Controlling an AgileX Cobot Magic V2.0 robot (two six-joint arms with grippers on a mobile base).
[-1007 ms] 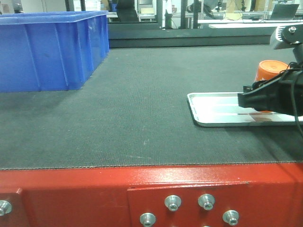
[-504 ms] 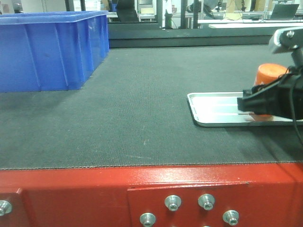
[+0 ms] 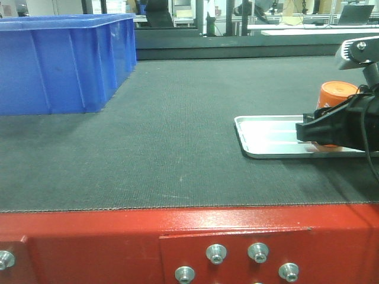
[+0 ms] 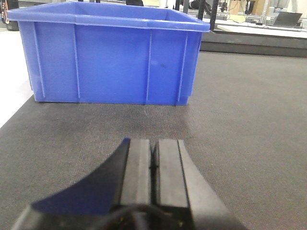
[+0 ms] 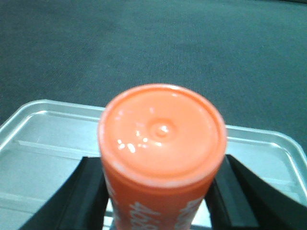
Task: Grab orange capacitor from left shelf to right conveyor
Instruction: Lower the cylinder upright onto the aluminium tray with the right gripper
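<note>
Right gripper is clenched on the orange capacitor, a small upright cylinder with a glossy domed top and white print down its side. One black finger sits against each flank.

The capacitor stands upright over the shallow silver metal tray with rounded corners, inside its rim and toward the right end in the front view. Its base is hidden behind the gripper body, so I can't tell whether it is touching the tray floor. The rest of the tray shows bare ribbed metal.

The tray lies flat on the right conveyor, a wide dark grey textured belt in a red-painted frame with silver bolts.

The large blue ribbed plastic bin sits on the belt at far left, well apart from the tray. Its walls block the view inside from both cameras, so its contents are unknown.

Left gripper has its black pads pressed flat against each other. It is low over the belt, pointing at the bin's side wall.
</note>
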